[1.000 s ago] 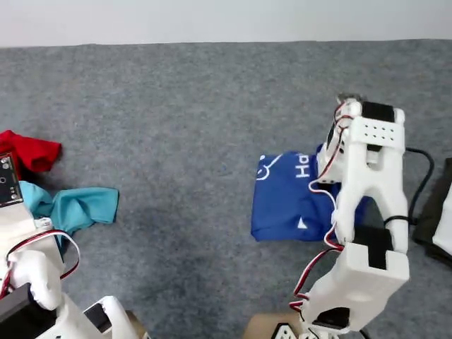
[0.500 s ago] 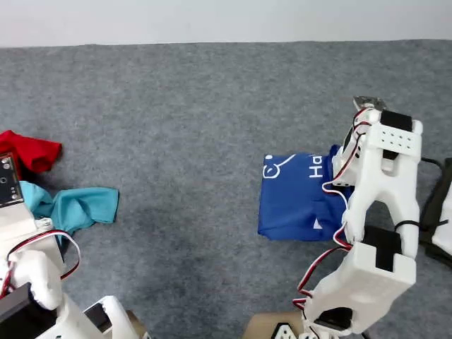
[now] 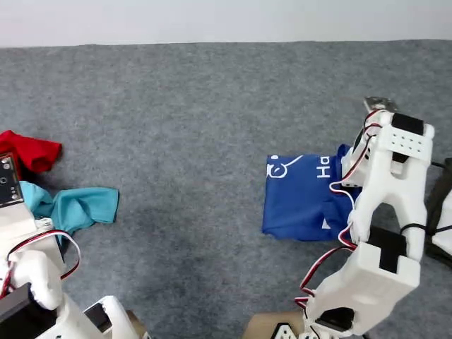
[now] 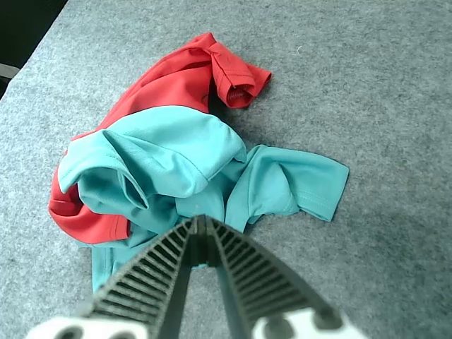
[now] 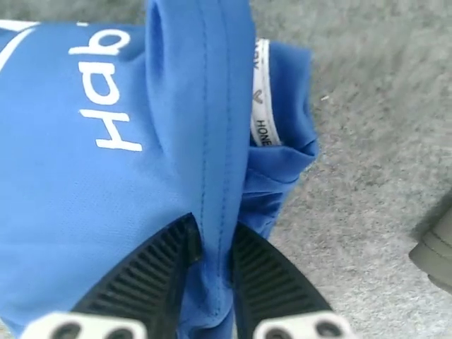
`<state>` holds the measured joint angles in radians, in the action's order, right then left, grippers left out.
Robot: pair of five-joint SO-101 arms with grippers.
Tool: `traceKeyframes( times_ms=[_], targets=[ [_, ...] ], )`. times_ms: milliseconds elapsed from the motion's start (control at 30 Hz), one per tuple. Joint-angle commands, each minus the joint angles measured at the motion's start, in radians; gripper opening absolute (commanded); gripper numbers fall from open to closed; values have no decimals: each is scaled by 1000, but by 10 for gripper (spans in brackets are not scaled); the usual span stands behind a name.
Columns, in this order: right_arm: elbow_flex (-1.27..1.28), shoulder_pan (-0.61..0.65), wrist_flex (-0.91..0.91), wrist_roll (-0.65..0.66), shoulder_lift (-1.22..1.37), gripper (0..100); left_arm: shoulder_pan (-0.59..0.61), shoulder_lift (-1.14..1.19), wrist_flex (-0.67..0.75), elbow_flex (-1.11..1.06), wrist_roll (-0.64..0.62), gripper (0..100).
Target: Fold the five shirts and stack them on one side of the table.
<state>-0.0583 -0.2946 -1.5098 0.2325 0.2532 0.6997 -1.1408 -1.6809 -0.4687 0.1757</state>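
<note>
Right gripper [image 5: 212, 244]: jaws clamped on a raised fold of the blue shirt [image 5: 106, 162], cloth pinched between the ribbed fingers [image 5: 152, 268]. The collar with its white neck band lies just beside the pinched fold.

High view: blue shirt [image 3: 300, 198] lies as a folded, roughly square packet on the grey felt table [image 3: 176, 106], right half of the surface. White print faces up, and the right arm [image 3: 385, 183] covers its right edge.

Left gripper [image 4: 200, 220]: jaws together, nothing seen between them. It hangs over the near edge of the teal shirt [image 4: 176, 155]. The teal shirt is crumpled and lies on top of the red shirt [image 4: 176, 78], also unfolded, with one teal sleeve spread out toward the open felt. High view puts both at the far left edge of the table, red shirt [image 3: 28, 152] behind teal shirt [image 3: 78, 206], well apart from the blue one.

Change over the last second: blue shirt and right arm have shifted together toward the robot's right, with the fold keeping its shape. Teal and red shirts unmoved, and the left arm is in the same place.
</note>
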Motion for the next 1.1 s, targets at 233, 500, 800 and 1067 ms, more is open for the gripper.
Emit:
traceKeyframes(
  times_ms=[233, 500, 800, 1067],
  targets=[
    [-8, -53, 56, 23, -65, 80, 0, -5, -8, 10, 9, 3],
    [-227, -45, -127, 17, -65, 355, 0, -5, -8, 8, 9, 3],
    [-336, 2, -285, 21, -84, 338, 0, -5, -8, 8, 9, 3],
    [-336, -2, -232, 120, -48, 148, 0, -5, -8, 8, 9, 3]
  ],
)
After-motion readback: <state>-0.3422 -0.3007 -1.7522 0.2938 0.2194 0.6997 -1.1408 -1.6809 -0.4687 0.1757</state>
